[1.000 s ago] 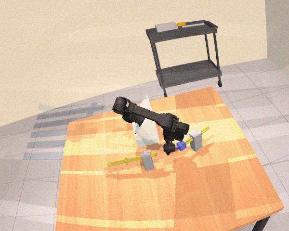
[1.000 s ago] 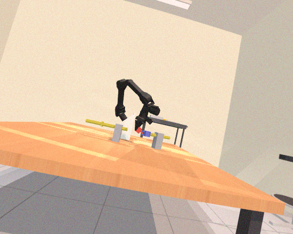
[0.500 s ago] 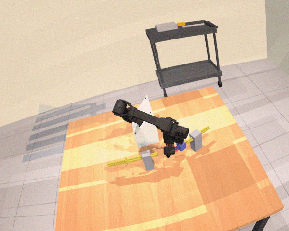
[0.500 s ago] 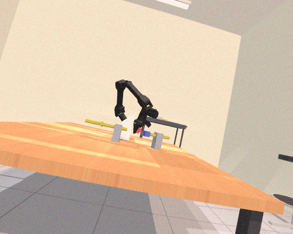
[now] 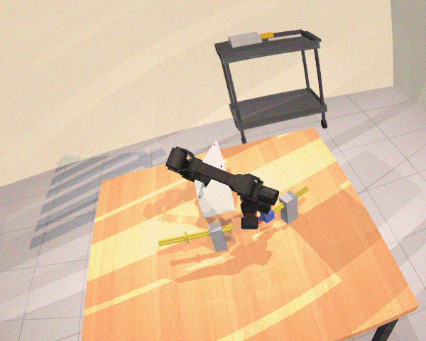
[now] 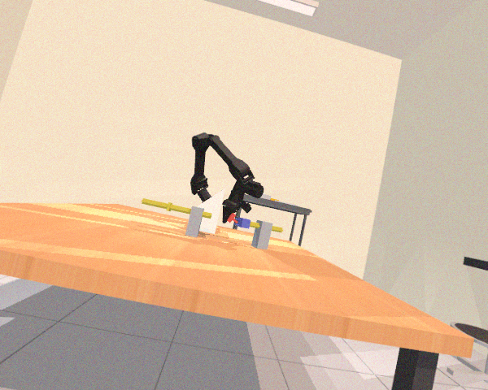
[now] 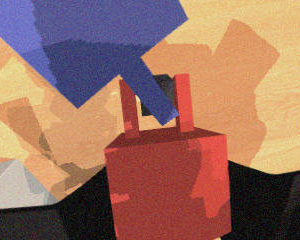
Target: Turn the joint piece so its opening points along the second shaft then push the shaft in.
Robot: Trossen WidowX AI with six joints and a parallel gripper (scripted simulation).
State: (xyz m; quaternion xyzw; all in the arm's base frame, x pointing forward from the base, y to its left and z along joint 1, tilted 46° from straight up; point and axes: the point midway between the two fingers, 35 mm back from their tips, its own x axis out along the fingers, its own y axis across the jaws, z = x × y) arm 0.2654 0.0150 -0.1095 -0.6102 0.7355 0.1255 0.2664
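Observation:
My gripper (image 5: 249,222) (image 6: 226,218) (image 7: 155,153) is shut on the red square joint piece (image 6: 232,218) (image 7: 155,175), one finger on each side of it. Its prongs meet a blue hinge arm on the blue end piece (image 5: 268,215) (image 6: 243,223) (image 7: 110,30). That sits on the yellow first shaft (image 5: 302,190) (image 6: 276,229), held in a grey block (image 5: 290,211) (image 6: 262,235). The yellow second shaft (image 5: 169,241) (image 6: 154,203) passes through the other grey block (image 5: 217,238) (image 6: 193,222), its near end short of the gripper. The joint piece's opening is hidden.
A white upright panel (image 5: 215,199) (image 6: 211,218) stands behind the gap between the blocks, with the arm reaching over it. The second shaft has a collar (image 5: 185,237) (image 6: 168,206) on its outer part. A dark cart (image 5: 275,110) (image 6: 294,207) stands beyond the table.

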